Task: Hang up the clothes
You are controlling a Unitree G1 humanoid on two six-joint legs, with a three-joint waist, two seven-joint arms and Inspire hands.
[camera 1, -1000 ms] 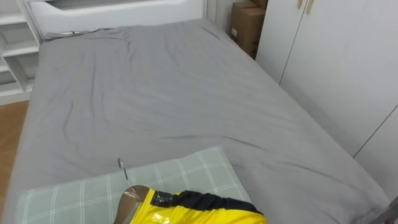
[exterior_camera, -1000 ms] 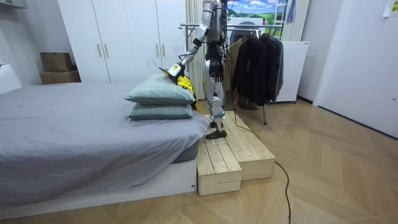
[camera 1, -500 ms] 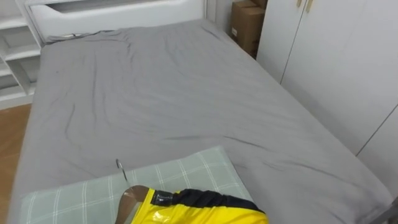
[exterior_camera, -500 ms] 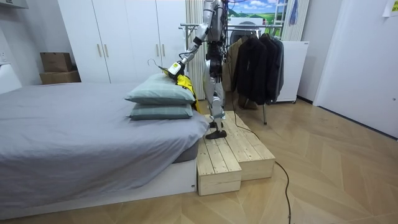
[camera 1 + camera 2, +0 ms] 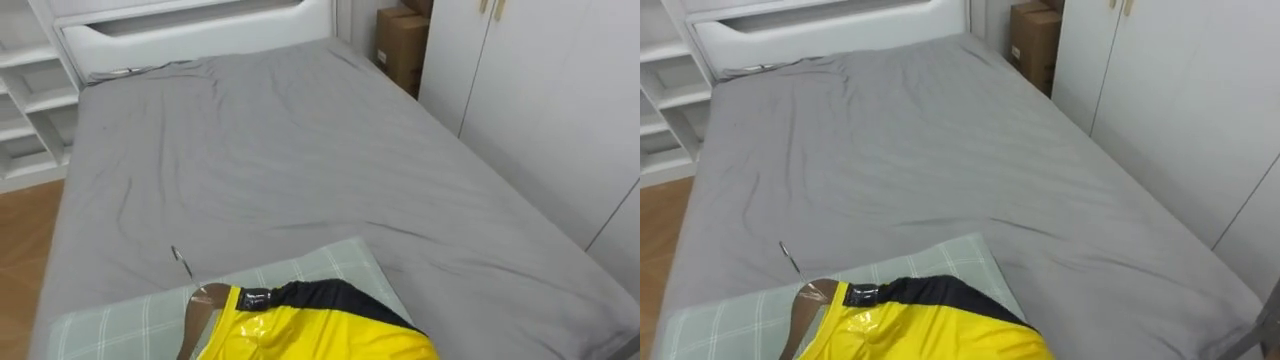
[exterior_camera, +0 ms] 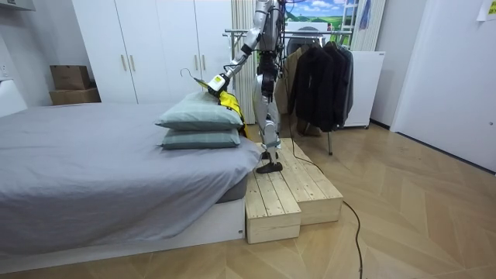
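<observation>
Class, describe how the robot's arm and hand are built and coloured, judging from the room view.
The arm is slender and bare of any sleeve: silver-grey metal segments with darker joints. Its hand reads as a small light-and-dark shape; finer markings are too small to tell.

Grey bed [image 5: 300, 160], checked pillows [image 6: 198, 118], white wardrobe [image 5: 540, 90]
</observation>
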